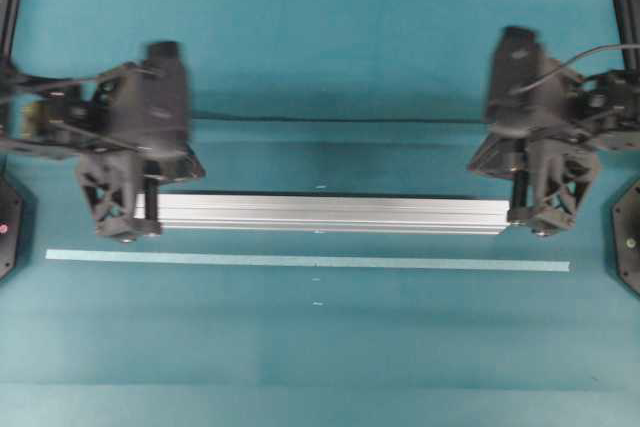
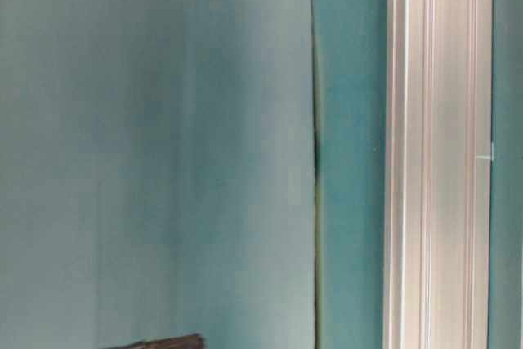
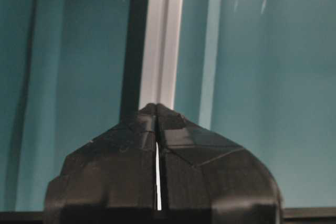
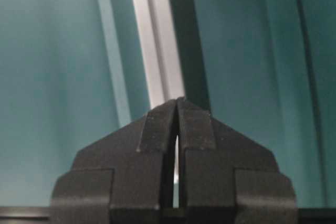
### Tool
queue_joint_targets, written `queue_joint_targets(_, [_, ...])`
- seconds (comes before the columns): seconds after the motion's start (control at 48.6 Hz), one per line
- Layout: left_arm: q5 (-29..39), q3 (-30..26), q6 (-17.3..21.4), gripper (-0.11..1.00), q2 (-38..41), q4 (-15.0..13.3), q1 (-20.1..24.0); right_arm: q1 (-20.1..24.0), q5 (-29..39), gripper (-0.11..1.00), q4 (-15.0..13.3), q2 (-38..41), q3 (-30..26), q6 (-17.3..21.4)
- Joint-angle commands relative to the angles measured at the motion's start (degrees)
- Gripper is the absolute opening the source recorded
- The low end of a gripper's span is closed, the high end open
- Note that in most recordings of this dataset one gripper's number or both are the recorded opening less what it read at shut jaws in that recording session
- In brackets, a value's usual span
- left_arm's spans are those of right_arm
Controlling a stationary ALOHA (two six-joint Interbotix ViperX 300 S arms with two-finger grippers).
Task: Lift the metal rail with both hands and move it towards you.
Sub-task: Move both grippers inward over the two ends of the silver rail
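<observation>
Your left claw (image 1: pixel 140 209) and right claw (image 1: pixel 528 205) are each clenched empty above one end of the rail (image 1: pixel 330 213), which lies crosswise above the teal table (image 1: pixel 320 347), just behind the tape strip (image 1: pixel 300 261).

Both arms reached inward, grippers closed
The left gripper (image 1: pixel 135 217) and the right gripper (image 1: pixel 532 209) pointed downward at opposite sides of the overhead view, each with its black lattice fingers (image 3: pixel 178 145) pressed tip to tip

Black arms — lattice-cut triangular fingers (image 1: pixel 118 205), a black cable (image 1: pixel 590 52) looping off one.
</observation>
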Motion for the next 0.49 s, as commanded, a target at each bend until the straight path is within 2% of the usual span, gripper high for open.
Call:
queue_joint_targets(0.0, [2.29,-2.90,0.88,-0.04,1.32,0.35,0.44,0.09,1.85,0.04,-0.53,3.25,-3.34,-2.20])
queue_joint_targets(0.185, [4.22,-3.16,3.43,-0.04,3.16,0.35,0.53,0.26,4.31,0.04,-0.44,8.88,-6.86,-5.36])
queue_joint_targets(0.473, [7.21,-1.32,6.59,-0.04,6.59,0.70,0.62,0.88,8.79,0.04,-0.26,14.41,-8.17,-5.80])
